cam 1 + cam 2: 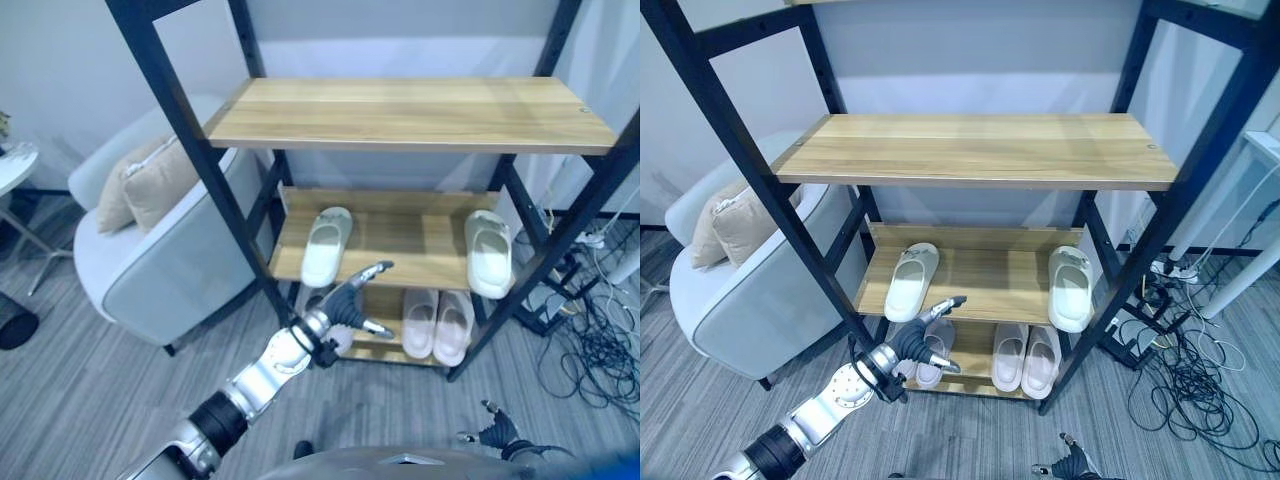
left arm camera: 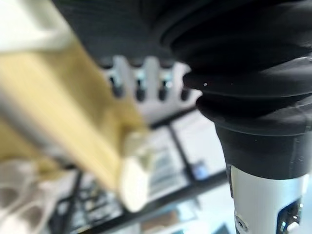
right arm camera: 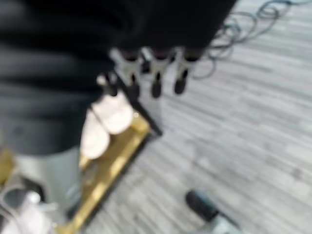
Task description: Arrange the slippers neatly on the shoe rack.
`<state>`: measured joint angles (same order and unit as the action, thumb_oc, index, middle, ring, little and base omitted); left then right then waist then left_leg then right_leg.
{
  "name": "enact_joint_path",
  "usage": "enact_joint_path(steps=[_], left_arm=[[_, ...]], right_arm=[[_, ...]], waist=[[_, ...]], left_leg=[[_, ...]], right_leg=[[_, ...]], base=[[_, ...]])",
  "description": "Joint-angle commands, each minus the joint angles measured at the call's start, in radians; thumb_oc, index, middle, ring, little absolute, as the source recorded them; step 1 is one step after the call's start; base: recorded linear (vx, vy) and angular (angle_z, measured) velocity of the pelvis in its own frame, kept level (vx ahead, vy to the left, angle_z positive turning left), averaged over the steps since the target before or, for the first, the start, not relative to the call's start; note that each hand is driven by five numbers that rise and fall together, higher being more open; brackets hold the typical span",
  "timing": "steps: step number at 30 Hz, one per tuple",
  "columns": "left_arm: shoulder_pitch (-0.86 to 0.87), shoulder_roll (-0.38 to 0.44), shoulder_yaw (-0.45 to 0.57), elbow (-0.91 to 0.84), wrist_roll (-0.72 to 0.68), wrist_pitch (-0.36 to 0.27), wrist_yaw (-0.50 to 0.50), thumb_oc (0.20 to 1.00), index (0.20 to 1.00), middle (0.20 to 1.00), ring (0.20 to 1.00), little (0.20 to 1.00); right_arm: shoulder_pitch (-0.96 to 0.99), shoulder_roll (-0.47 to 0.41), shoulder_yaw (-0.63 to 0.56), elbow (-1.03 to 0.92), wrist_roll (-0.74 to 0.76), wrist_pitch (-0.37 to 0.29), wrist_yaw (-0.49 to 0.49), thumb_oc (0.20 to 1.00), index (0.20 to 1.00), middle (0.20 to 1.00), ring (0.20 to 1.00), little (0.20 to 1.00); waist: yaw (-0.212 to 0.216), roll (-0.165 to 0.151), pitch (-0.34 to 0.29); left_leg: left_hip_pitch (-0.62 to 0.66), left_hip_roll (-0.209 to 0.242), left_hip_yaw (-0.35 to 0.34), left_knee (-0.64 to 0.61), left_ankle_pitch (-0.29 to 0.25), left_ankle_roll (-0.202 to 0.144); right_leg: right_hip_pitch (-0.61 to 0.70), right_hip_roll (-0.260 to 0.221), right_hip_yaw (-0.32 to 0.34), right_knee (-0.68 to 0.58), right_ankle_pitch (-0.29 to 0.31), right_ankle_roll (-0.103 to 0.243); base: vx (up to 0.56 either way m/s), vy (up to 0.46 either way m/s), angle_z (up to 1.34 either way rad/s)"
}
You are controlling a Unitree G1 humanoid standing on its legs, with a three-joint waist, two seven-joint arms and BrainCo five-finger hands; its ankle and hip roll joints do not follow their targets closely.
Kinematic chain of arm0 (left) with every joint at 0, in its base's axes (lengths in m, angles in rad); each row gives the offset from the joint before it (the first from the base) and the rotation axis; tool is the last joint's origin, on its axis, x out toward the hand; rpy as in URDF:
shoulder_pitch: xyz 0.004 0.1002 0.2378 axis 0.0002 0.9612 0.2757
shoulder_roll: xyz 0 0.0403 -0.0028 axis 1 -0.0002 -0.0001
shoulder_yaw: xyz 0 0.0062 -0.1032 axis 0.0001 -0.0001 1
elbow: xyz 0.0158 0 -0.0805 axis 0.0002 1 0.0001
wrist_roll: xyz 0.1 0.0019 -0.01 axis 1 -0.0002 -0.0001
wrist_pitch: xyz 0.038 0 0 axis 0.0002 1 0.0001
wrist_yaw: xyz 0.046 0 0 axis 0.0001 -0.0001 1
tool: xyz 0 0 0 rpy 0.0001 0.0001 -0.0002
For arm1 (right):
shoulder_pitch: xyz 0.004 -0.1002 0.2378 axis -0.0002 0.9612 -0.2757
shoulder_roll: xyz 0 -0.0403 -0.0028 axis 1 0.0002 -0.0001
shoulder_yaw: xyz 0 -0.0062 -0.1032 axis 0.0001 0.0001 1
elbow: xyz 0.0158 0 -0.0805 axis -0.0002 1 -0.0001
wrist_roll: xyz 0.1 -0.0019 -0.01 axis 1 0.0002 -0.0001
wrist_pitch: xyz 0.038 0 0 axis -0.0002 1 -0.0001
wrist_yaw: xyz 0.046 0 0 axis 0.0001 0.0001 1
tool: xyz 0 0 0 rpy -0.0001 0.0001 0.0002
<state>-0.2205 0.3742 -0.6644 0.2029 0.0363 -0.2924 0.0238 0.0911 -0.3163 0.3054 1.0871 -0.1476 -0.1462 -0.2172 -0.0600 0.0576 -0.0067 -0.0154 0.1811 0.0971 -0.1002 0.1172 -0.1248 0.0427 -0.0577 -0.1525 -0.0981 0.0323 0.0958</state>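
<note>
Left hand (image 1: 352,300) fingers spread, empty, at middle shelf (image 1: 400,262) front edge beside left slipper (image 1: 326,245); right hand (image 1: 497,432) low, fingers relaxed.

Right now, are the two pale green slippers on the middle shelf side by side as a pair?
No. One pale green slipper lies at the shelf's left end, the other pale green slipper at its right end, bare wood between.

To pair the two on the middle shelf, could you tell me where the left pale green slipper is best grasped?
Probably by the strap band of the left pale green slipper. It lies flat on the middle shelf, sole down, one end at the front edge. The left hand, its fingers open just below, could come from the front.
</note>
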Motion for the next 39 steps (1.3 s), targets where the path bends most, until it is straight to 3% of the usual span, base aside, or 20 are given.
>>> enact_joint_path(steps=[1, 2, 7, 19, 27, 39], left_arm=[[-0.124, -0.012, 0.011, 0.030, 0.115, -0.032, 0.092, 1.000, 1.000, 1.000, 1.000, 1.000], [-0.196, -0.032, 0.010, 0.093, 0.198, -0.014, 0.143, 1.000, 1.000, 1.000, 1.000, 1.000], [-0.360, -0.013, 0.062, 0.182, 0.336, 0.035, 0.283, 1.000, 1.000, 1.000, 1.000, 1.000], [-0.491, 0.119, 0.146, 0.291, 0.556, 0.148, 0.428, 1.000, 1.000, 1.000, 1.000, 1.000], [-0.566, 0.147, 0.178, 0.474, 0.535, 0.214, 0.506, 1.000, 1.000, 1.000, 1.000, 1.000], [-0.680, 0.200, 0.174, 0.582, 0.475, 0.242, 0.560, 1.000, 1.000, 1.000, 1.000, 1.000]], right_arm=[[-0.033, 0.017, 0.024, -0.041, 0.011, -0.016, -0.006, 1.000, 1.000, 1.000, 1.000, 1.000], [-0.033, 0.008, 0.027, -0.051, -0.004, -0.012, -0.020, 1.000, 1.000, 1.000, 1.000, 1.000], [-0.023, -0.016, -0.005, -0.088, 0.021, -0.016, -0.042, 1.000, 1.000, 1.000, 1.000, 1.000], [0.018, -0.026, -0.027, -0.109, -0.001, -0.018, -0.072, 1.000, 1.000, 1.000, 1.000, 1.000], [0.003, -0.027, -0.004, -0.123, -0.013, -0.019, -0.093, 1.000, 1.000, 1.000, 1.000, 1.000], [-0.014, -0.015, 0.028, -0.169, 0.001, -0.026, -0.112, 1.000, 1.000, 1.000, 1.000, 1.000]], waist=[[-0.002, -0.027, 0.064], [-0.018, -0.022, 0.067], [-0.052, -0.004, 0.075], [-0.071, -0.005, 0.090], [-0.076, -0.014, 0.101], [-0.072, -0.015, 0.130]], left_leg=[[0.018, -0.032, -0.043, 0.013, -0.062, -0.016], [0.009, -0.034, -0.036, 0.013, -0.063, -0.017], [-0.026, -0.040, -0.013, 0.013, -0.064, -0.016], [-0.106, -0.036, 0.025, 0.013, -0.055, -0.016], [-0.162, -0.030, 0.023, 0.013, -0.036, -0.020], [-0.241, -0.025, 0.013, 0.013, -0.013, -0.023]], right_leg=[[-0.020, -0.103, -0.003, 0.031, -0.028, 0.070], [-0.029, -0.105, 0.004, 0.027, -0.023, 0.072], [-0.082, -0.111, 0.035, 0.030, -0.005, 0.077], [-0.191, -0.107, 0.082, 0.011, 0.029, 0.084], [-0.254, -0.105, 0.091, 0.013, 0.045, 0.084], [-0.330, -0.107, 0.093, 0.018, 0.067, 0.088]], base=[[0.02, -0.015, -0.07], [0.01, -0.010, -0.06], [-0.01, 0.006, -0.18], [-0.01, -0.003, -0.16], [-0.03, -0.016, -0.09], [0.00, -0.003, 0.00]])
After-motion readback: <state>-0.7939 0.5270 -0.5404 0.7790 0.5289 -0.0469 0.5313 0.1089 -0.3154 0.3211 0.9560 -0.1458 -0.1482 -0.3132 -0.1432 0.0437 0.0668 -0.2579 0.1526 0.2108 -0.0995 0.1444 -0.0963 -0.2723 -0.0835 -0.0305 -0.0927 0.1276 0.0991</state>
